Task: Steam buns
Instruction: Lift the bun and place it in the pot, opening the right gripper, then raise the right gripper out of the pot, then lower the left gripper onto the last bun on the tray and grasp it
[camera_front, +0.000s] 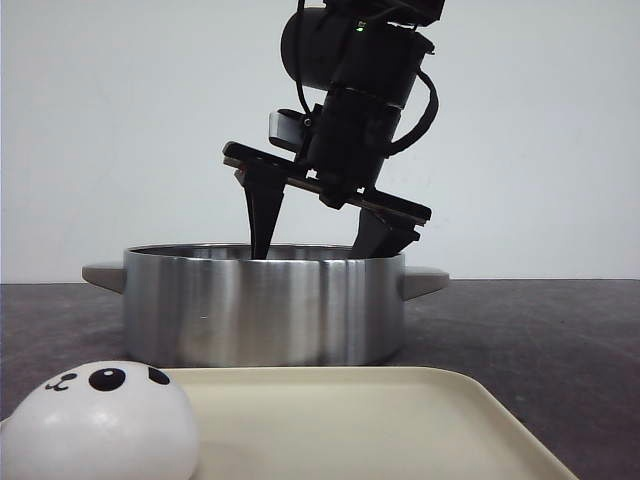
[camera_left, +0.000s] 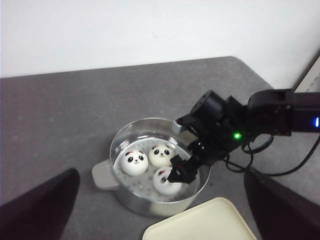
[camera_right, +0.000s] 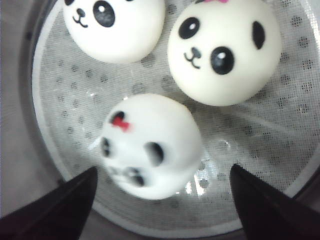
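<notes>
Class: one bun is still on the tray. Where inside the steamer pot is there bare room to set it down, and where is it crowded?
Inside the pot, three buns crowd the middle. Bare perforated liner shows beside the nearest bun, under the open right gripper. The fourth bun waits on the tray.

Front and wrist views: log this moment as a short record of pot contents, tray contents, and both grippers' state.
pot: steel, two handles, perforated liner inside
buns in pot: three, one lying tilted
tray: one bun at its left end
right gripper: open, fingers dipped into the pot, the tilted bun between them, not touching
left gripper: open, raised above the table, holding nothing
</notes>
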